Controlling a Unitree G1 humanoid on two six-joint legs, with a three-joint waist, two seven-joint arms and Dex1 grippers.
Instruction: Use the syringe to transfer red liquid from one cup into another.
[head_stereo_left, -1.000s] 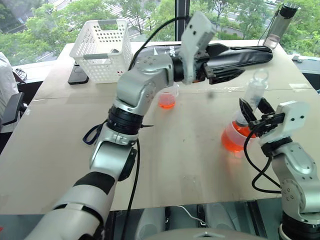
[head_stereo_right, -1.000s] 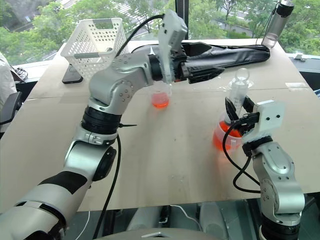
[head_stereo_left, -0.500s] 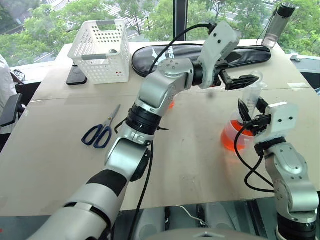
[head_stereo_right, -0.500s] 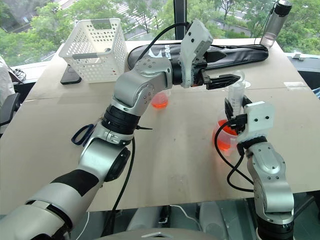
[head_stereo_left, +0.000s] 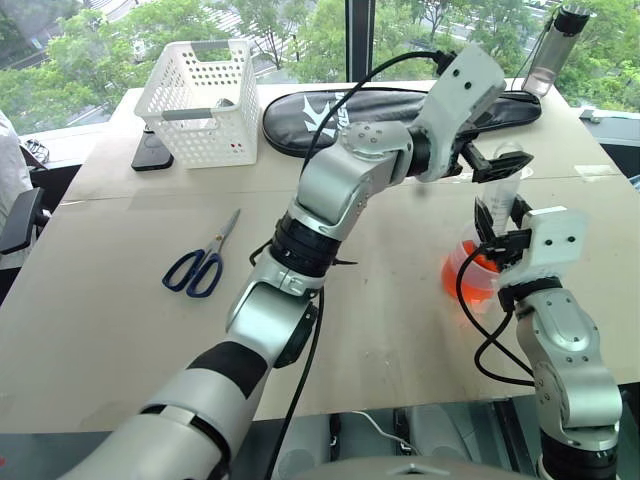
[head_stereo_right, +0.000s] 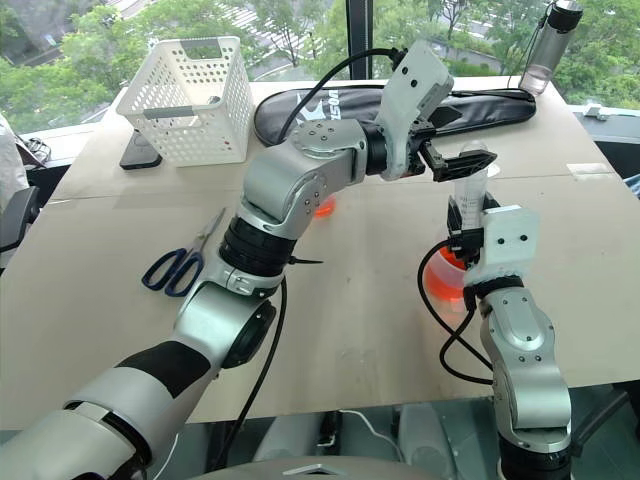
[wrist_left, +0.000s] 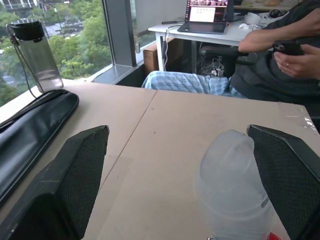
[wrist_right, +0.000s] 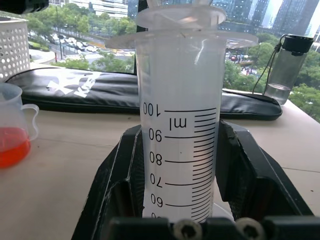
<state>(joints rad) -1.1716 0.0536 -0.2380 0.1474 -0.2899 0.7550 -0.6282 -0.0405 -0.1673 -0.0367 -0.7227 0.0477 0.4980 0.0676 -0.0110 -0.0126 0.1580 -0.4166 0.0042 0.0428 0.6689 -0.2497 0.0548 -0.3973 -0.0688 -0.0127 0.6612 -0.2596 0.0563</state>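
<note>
Red liquid (head_stereo_left: 468, 280) fills the small cup (head_stereo_left: 466, 270) below the syringe (wrist_right: 181, 130).

The basket (head_stereo_left: 203, 100) sits upper left of the frame, the long bag (head_stereo_left: 400, 105) to its right along the table's (head_stereo_left: 120, 330) far edge (a bottle (head_stereo_left: 556, 48) stands upper right). Scissors (head_stereo_left: 203, 262) lie left of centre; the syringe (head_stereo_left: 500, 200) rises at right.
</note>
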